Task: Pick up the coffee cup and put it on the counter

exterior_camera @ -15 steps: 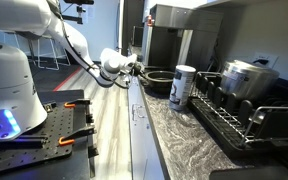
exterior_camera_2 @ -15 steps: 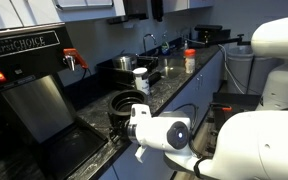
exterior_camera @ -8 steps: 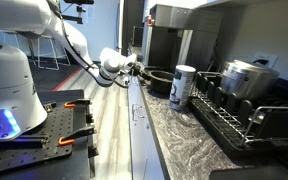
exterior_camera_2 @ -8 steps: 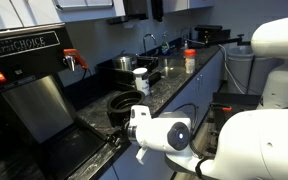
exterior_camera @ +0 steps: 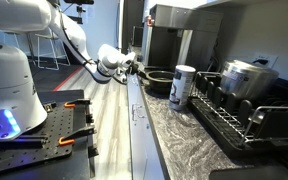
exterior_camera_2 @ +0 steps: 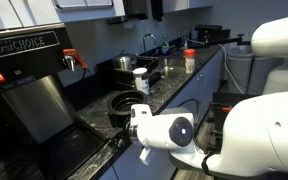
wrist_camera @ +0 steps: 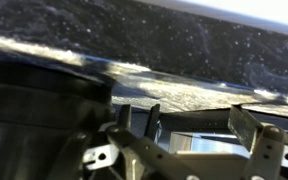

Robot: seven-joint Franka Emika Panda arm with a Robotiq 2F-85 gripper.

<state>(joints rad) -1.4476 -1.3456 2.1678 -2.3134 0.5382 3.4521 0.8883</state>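
Observation:
The coffee cup [exterior_camera: 159, 80], dark, squat and wide-mouthed, stands on the speckled stone counter [exterior_camera: 174, 135] in front of the coffee machine; in an exterior view the coffee cup [exterior_camera_2: 124, 104] sits near the counter's [exterior_camera_2: 169, 82] front edge. My gripper [exterior_camera: 135, 68] is at the cup's near side, level with its rim. In the wrist view the gripper [wrist_camera: 189, 125] is open, with only the counter [wrist_camera: 184, 50] and its pale edge showing between its fingers [wrist_camera: 246, 125]. The cup [wrist_camera: 39, 115] fills the left of that view, outside the jaws.
A tall white tumbler [exterior_camera: 183, 86] stands just behind the cup. Further along are a dish rack [exterior_camera: 234, 115] and a steel pot [exterior_camera: 246, 77]. The coffee machine [exterior_camera_2: 29, 85] rises beside the cup. A red-capped bottle [exterior_camera_2: 190, 61] stands far down the counter.
The jaws have gone from partly open to wide open. The wrist has drawn back a little from the cup, which stays on the counter.

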